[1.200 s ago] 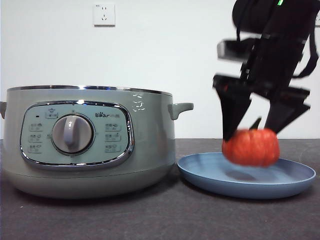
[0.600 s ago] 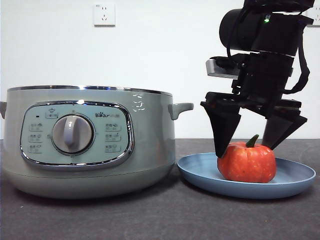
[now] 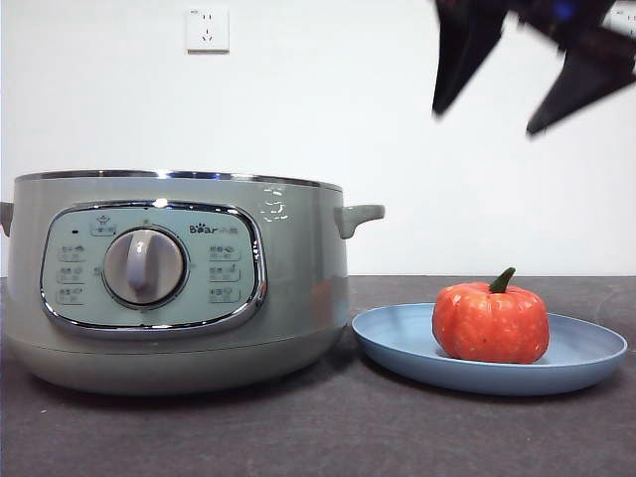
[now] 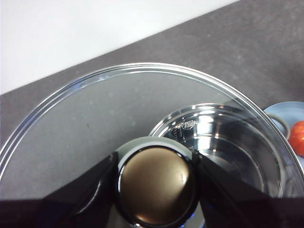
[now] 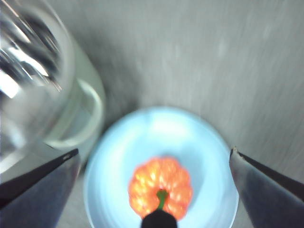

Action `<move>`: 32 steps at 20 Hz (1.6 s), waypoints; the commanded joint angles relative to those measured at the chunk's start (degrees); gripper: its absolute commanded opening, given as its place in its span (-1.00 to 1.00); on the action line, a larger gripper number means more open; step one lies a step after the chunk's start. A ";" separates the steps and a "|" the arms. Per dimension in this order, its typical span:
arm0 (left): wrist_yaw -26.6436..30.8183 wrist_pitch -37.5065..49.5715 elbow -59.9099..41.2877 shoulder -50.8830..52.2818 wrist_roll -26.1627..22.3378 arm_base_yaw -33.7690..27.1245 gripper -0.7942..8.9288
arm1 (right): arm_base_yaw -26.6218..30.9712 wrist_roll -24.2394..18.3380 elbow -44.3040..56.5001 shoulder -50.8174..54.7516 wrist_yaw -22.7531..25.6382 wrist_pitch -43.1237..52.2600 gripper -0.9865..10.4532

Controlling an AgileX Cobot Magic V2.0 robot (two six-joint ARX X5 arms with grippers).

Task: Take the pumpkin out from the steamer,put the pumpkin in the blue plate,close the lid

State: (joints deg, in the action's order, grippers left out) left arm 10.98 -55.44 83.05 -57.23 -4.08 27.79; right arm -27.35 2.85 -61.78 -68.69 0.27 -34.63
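Front view: small round orange-red toy pumpkin (image 3: 491, 322) with a curved green stem sits upright in the wide shallow light-blue plate (image 3: 397, 343), which lies on the dark grey desk (image 3: 318, 432) just beside the large sage-green electric steamer (image 3: 298, 288) with its chrome rim, grey dial and side handles. High above the plate hangs the right pincer (image 3: 527, 75), its two black jaws spread wide and holding nothing. A white wall socket (image 3: 207, 29) sits on the wall behind.

Left wrist view: left pincer (image 4: 156, 190) is closed on the round knob of the domed glass lid (image 4: 71, 128); through the glass the steamer's shiny open bowl shows, with the plate and pumpkin at the edge.

Right wrist view, blurred: jaws gape far apart over the pumpkin, which sits in the plate; steamer handle lies beside the plate.
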 commanded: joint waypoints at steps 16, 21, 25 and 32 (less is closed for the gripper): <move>-8.52 9.14 0.57 -18.14 -1.90 3.41 -0.85 | -0.04 1.62 0.31 9.49 7.65 -0.79 0.16; -9.42 9.79 0.55 -22.60 -1.95 4.13 -0.85 | -0.04 1.62 0.31 9.49 7.63 -0.76 0.16; -9.94 9.86 0.55 -25.20 -1.95 4.13 -0.85 | -0.04 1.62 0.31 9.51 7.63 -0.76 0.16; -9.94 9.97 0.55 -27.71 -1.95 4.13 -0.85 | -0.04 1.60 0.31 9.51 7.65 -0.79 0.16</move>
State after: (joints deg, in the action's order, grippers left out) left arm 1.06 -47.42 83.05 -85.32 -5.41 31.68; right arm -27.35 3.88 -61.78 -59.13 7.70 -35.73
